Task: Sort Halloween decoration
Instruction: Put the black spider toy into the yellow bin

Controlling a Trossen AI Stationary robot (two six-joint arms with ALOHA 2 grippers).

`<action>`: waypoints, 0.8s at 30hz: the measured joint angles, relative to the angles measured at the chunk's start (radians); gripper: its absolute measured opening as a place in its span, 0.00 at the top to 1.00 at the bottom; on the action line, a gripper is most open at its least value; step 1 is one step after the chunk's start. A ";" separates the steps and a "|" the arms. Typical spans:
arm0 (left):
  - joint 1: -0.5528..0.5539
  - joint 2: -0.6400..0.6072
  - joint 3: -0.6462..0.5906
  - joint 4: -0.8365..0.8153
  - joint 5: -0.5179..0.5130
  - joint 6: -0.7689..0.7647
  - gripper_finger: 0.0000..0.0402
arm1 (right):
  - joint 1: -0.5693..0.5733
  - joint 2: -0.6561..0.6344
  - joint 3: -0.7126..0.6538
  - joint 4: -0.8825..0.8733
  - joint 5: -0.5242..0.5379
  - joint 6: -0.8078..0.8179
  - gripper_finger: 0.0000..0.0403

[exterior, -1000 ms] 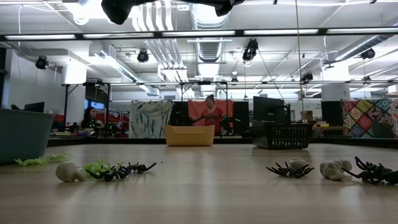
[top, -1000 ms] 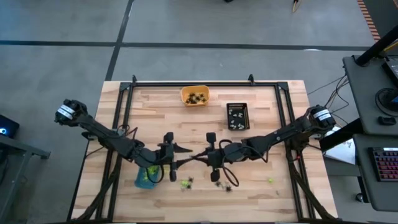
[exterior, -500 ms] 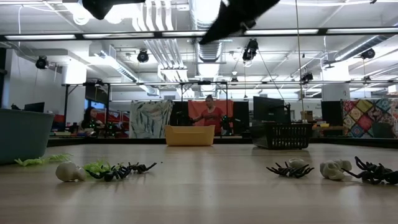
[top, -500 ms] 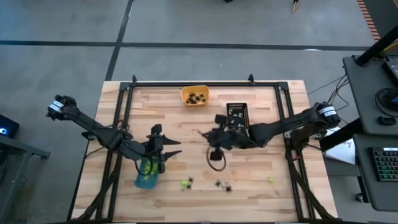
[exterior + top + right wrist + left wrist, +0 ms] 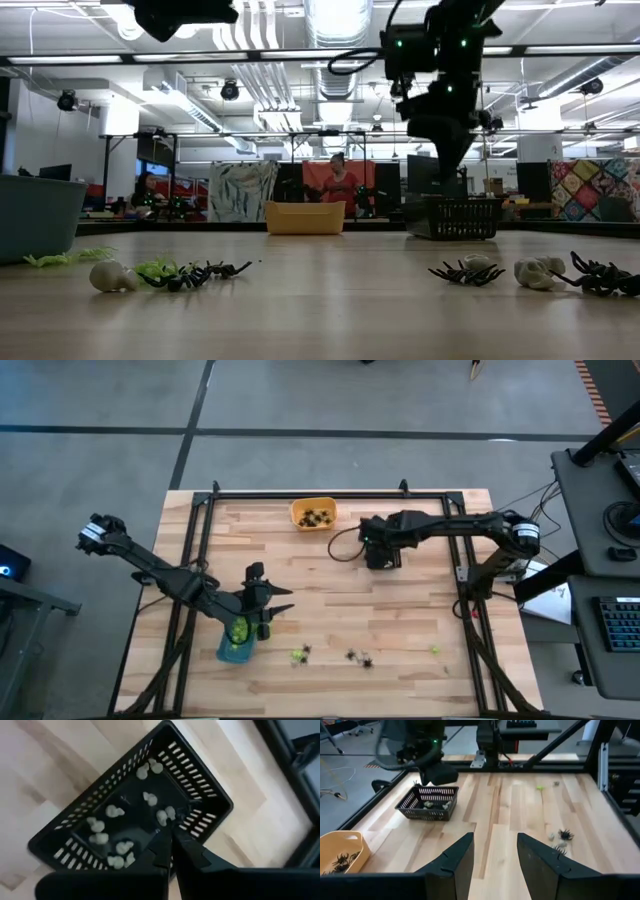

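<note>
The right gripper (image 5: 377,552) hangs over the black tray (image 5: 388,536) in the high view, while the left gripper (image 5: 262,612) sits above the blue tray (image 5: 234,649), which holds lime-green trinkets (image 5: 238,630); we see dark pieces in the orange tray (image 5: 313,514) and loose trinkets (image 5: 355,656) on the table's (image 5: 420,622) near side; in the low view, spiders (image 5: 465,273) and whitish bits (image 5: 538,272) lie on the wood well in front of the trays; the left wrist view shows its fingers (image 5: 454,862) apart with nothing between; in the right wrist view we find the fingers (image 5: 172,847) pressed together above whitish trinkets (image 5: 122,827) in the black tray
</note>
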 joint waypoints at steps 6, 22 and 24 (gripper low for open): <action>0.000 0.037 0.000 0.002 0.000 0.000 0.66 | -0.059 0.000 -0.039 0.205 -0.044 -0.144 0.98; 0.000 0.043 0.000 0.023 -0.010 0.003 0.66 | -0.247 0.167 -0.025 1.125 -0.541 -0.388 0.98; 0.000 0.043 0.000 0.023 -0.010 0.003 0.66 | -0.258 0.192 -0.006 1.124 -0.539 -0.377 0.98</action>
